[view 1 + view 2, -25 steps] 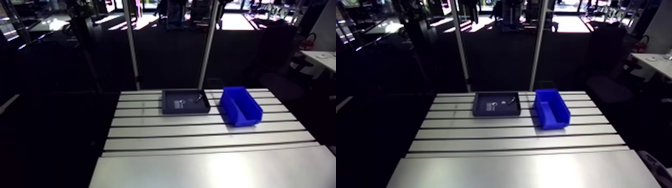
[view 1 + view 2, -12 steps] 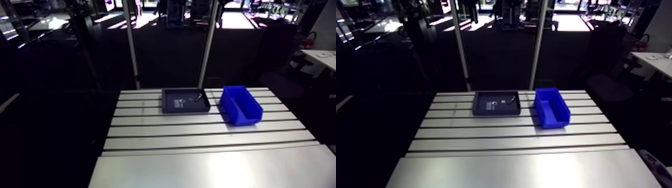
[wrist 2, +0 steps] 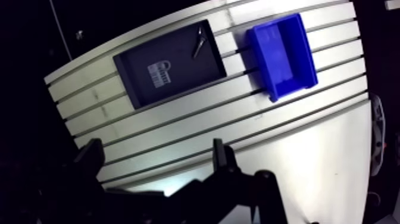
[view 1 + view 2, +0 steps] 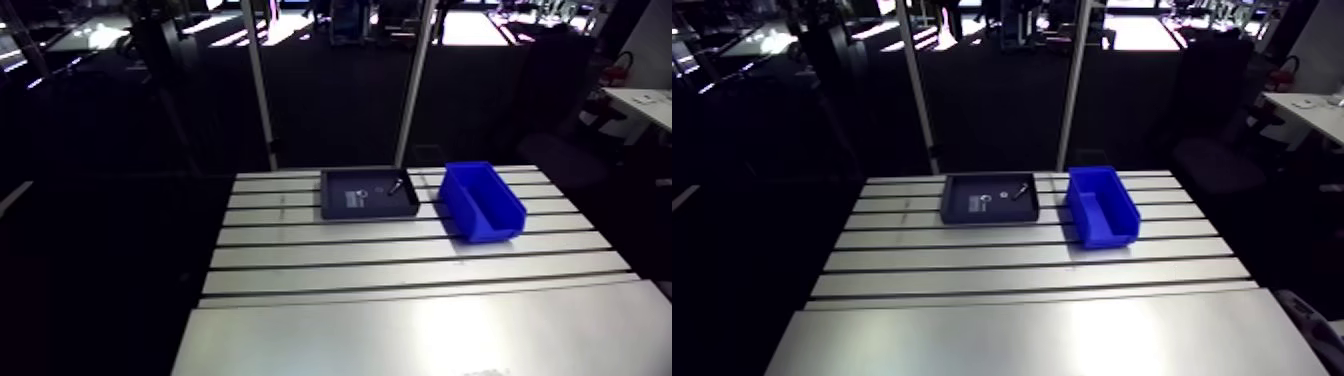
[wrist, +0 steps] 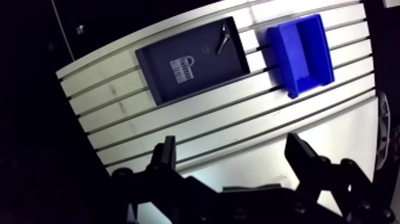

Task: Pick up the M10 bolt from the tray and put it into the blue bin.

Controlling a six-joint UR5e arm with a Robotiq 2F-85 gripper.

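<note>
A dark tray (image 4: 340,205) lies at the far side of the slotted table. The M10 bolt (image 4: 396,186) rests in the tray's corner nearest the blue bin (image 4: 482,200), which stands just right of the tray. In the wrist view the bolt (image 5: 222,39) lies slanted inside the tray (image 5: 161,80), with the bin (image 5: 300,53) beside it. My gripper (image 5: 232,158) hangs high above the table's near side, well short of the tray. It is open, with only bare table seen between its two fingers (image 5: 166,156). The arm view does not show the gripper.
A white label (image 5: 184,67) and a small round part (image 5: 204,49) also lie in the tray. The table (image 4: 400,270) has long slots running across it and a smooth plate along its near edge. Two upright posts (image 4: 412,90) stand behind the tray.
The whole arm view has shifted a little, so the camera has moved. Tray, bolt and bin lie where they were.
</note>
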